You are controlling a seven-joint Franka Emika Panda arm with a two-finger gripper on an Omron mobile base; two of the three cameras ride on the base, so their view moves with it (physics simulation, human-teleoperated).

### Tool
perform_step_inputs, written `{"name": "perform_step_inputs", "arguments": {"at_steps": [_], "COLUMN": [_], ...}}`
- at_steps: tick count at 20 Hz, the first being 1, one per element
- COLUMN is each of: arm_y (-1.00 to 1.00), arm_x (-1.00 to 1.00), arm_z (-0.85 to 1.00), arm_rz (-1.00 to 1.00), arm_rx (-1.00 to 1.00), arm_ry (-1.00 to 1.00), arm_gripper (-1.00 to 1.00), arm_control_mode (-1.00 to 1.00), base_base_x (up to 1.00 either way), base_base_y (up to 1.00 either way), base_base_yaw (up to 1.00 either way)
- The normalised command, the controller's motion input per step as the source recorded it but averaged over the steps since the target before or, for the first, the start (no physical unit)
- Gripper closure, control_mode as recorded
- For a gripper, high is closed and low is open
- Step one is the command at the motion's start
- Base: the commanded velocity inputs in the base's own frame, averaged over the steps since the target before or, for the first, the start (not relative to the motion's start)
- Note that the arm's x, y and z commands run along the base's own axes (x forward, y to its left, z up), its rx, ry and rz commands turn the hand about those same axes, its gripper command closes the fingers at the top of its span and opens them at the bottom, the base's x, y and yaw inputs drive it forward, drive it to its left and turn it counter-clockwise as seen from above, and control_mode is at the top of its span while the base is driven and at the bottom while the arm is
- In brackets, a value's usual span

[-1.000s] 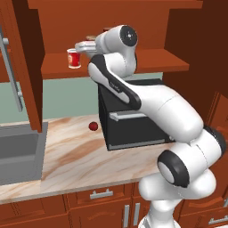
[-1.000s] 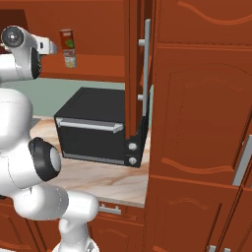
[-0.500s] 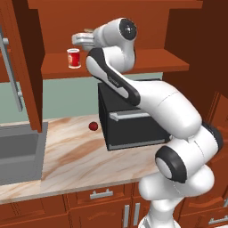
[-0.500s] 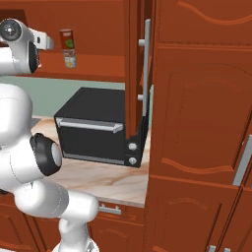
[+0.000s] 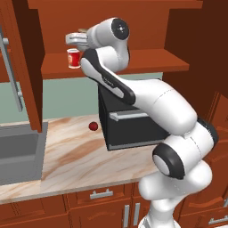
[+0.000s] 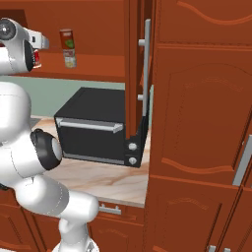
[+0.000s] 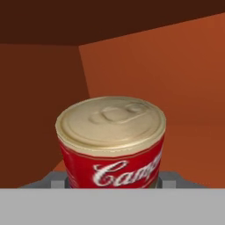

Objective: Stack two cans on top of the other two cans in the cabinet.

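Observation:
My gripper (image 7: 112, 179) is shut on a can (image 7: 112, 140) with a red upper half, white script and a pale lid. The hand reaches into the cabinet (image 5: 133, 62) with the gripper (image 5: 80, 38) above its shelf, and the held can's top (image 5: 82, 31) peeks over it. Just below stands the bright red can with white bands (image 5: 74, 58), apart from the held one. Further along the shelf (image 6: 98, 61), the dark red-brown can with a green patch (image 6: 66, 38) sits upright on the pale green-cream can (image 6: 69, 58).
A black countertop oven (image 5: 133, 129) stands under the shelf. A small red ball (image 5: 93, 126) lies on the marble counter beside a sink (image 5: 18, 151). The open cabinet door (image 5: 18, 67) with its grey bar handle (image 6: 146, 64) flanks the shelf.
The hand has carried its can leftward and a little up along the shelf, ending over the red banded can. The cans on the shelf have not moved.

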Motion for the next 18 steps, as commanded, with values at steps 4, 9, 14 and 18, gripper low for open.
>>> {"name": "perform_step_inputs", "arguments": {"at_steps": [4,9,14,18], "arm_y": [0.18,0.06,0.09,0.03], "arm_x": [0.14,0.14,0.15,0.1], "arm_z": [-0.05,-0.02,0.0,0.0], "arm_rz": [0.0,0.01,0.04,0.04], "arm_rx": [0.0,-0.01,-0.03,-0.04], "arm_ry": [0.0,0.0,0.0,0.0], "arm_gripper": [1.0,1.0,1.0,1.0], "arm_control_mode": [-1.0,-1.0,-1.0,-1.0], "base_base_x": [0.0,0.0,0.0,0.0], "base_base_y": [0.0,0.0,0.0,0.0], "base_base_yaw": [0.0,0.0,0.0,0.0]}}
